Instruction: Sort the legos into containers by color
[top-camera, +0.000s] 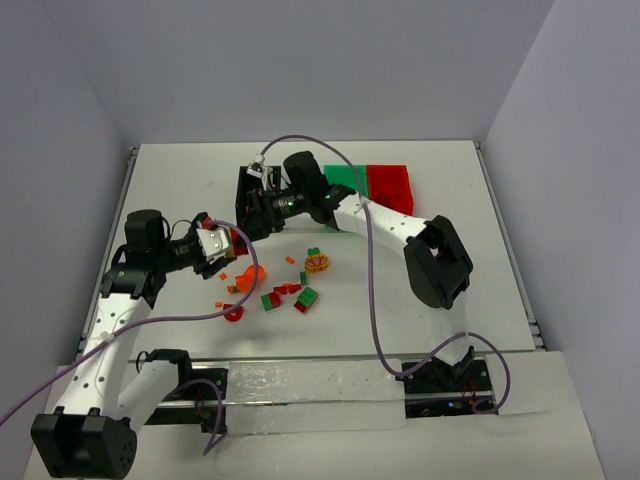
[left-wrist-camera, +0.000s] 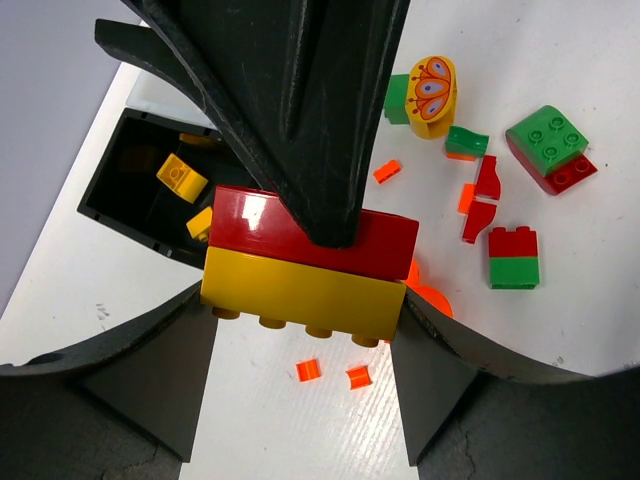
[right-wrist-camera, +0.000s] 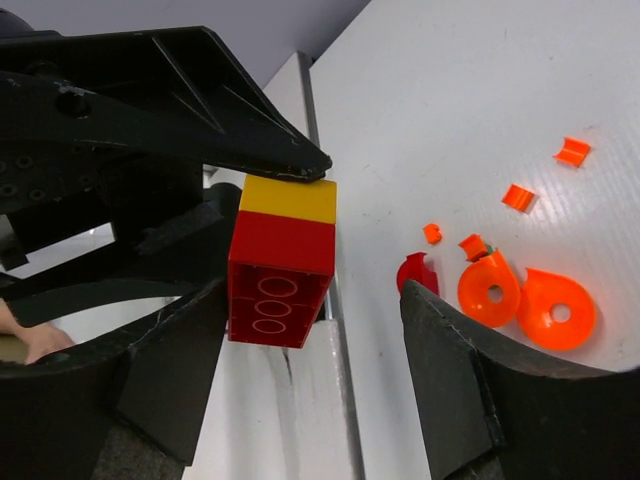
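My left gripper (top-camera: 222, 243) is shut on a red brick stacked on a yellow brick (top-camera: 233, 240), held above the table left of centre. In the left wrist view the stack (left-wrist-camera: 300, 265) spans the gap between the fingers of the left gripper (left-wrist-camera: 305, 300). My right gripper (top-camera: 250, 212) is open, its jaws on either side of the stack (right-wrist-camera: 282, 270), with room on the right side (right-wrist-camera: 312, 300). One of its fingers (left-wrist-camera: 300, 120) lies across the red brick. The black bin (left-wrist-camera: 110, 200) holds yellow bricks (left-wrist-camera: 180, 178). Green bin (top-camera: 345, 178) and red bin (top-camera: 392, 185) stand at the back. The white bin is partly in view.
Loose legos lie mid-table: orange rings (top-camera: 250, 272), a yellow butterfly piece (top-camera: 317, 262), green and red bricks (top-camera: 290, 295), a red half disc (top-camera: 234, 312). Small orange bits (left-wrist-camera: 308, 370) lie under the left gripper. The black bin (top-camera: 244, 190) sits under the right wrist.
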